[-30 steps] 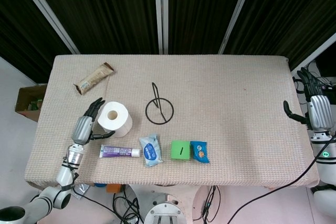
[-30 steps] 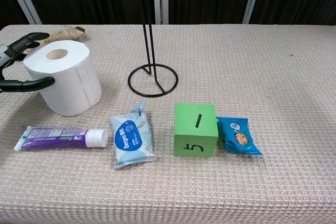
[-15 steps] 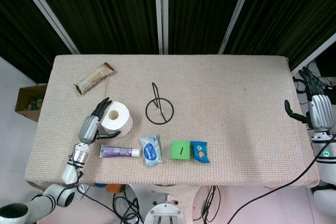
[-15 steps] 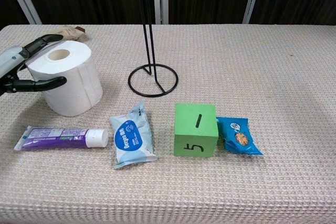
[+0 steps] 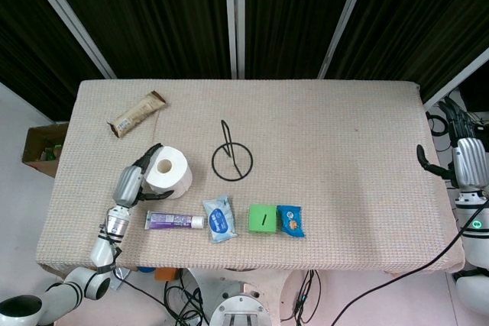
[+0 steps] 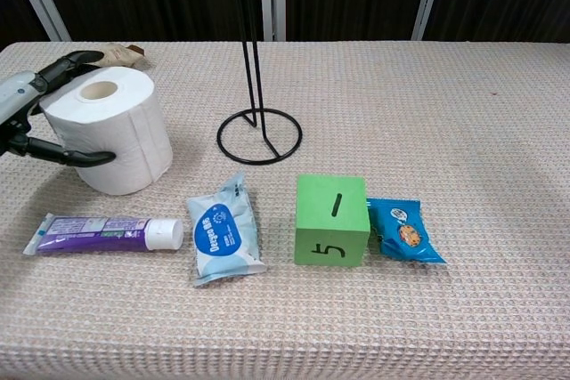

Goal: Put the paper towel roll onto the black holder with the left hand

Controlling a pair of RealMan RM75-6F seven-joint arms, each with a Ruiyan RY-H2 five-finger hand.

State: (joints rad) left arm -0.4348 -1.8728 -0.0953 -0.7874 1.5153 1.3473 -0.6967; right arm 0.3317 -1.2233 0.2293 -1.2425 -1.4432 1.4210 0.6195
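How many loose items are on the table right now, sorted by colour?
White: 1, paper towel roll
Black: 1, holder
Purple: 1, toothpaste tube
Blue: 2, wipes pack, snack packet
Green: 1, cube
Brown: 1, snack bar
Total: 7

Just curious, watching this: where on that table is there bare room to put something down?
The right half, beyond the black holder and blue snack packet, is bare. So is the far edge behind the snack bar. The near-left is crowded: paper towel roll, toothpaste, wipes, green cube.
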